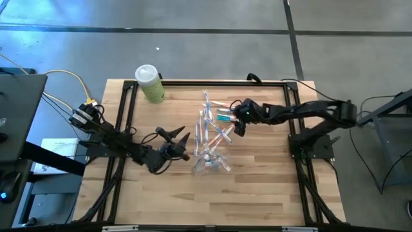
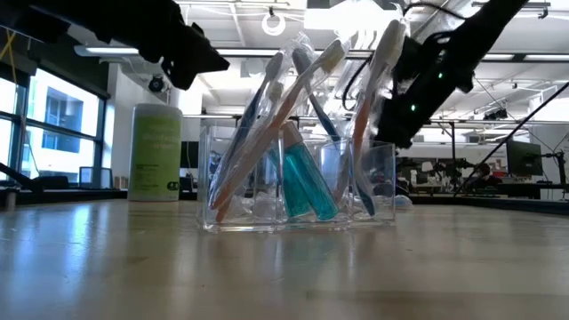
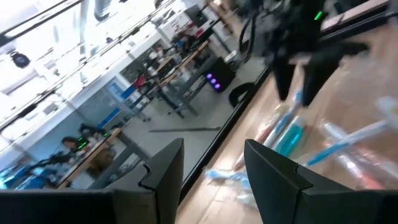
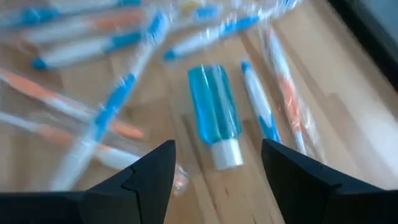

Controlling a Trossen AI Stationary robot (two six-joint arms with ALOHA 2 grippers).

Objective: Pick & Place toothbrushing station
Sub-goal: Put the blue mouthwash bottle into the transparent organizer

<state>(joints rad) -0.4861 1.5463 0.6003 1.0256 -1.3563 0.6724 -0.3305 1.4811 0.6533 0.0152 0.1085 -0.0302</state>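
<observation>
1 clear holder (image 2: 298, 191), 2 teal bottles (image 4: 213, 111), several toothbrushes (image 2: 267, 133)

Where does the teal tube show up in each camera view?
High: teal tube right of centre, just left of the right gripper.
Low: hidden behind the clear holder.
Left wrist: right of centre, under the right gripper.
Right wrist: centre, between the open fingers.
Shared landmark: toothbrushes around it.

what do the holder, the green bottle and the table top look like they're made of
Holder: looks like clear hard plastic, glossy; the room shows through its walls.
Light-green bottle with white cap: probably opaque plastic, matte.
Table top: light wood planks with visible grain and seams, smooth finish.
</observation>
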